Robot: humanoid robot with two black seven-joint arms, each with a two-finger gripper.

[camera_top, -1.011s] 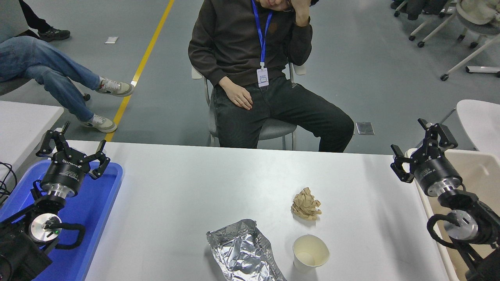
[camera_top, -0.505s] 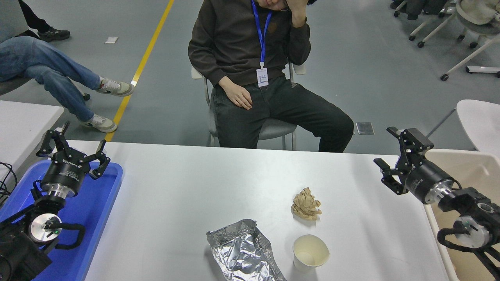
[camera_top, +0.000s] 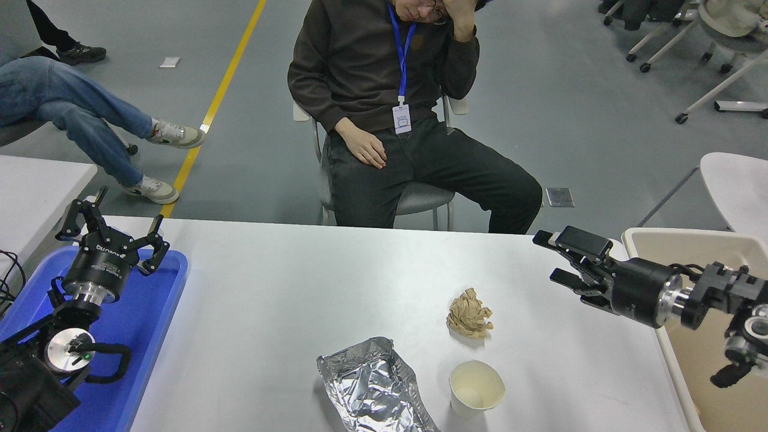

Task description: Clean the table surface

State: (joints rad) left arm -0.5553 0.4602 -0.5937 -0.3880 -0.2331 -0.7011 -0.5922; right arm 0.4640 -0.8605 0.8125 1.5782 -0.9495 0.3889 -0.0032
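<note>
A crumpled brown paper wad (camera_top: 470, 313), a paper cup (camera_top: 477, 388) and a foil bag (camera_top: 373, 387) are lying on the desk (camera_top: 288, 300) toward its near edge, while the right pincer (camera_top: 561, 258) is hovering spread wide at the right edge.

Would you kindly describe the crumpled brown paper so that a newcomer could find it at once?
Start at the white table and look right of its middle, toward the beige bin. The crumpled brown paper lies there, just beyond the paper cup and right of the foil bag. It alone is tan, wadded and matte.
</note>
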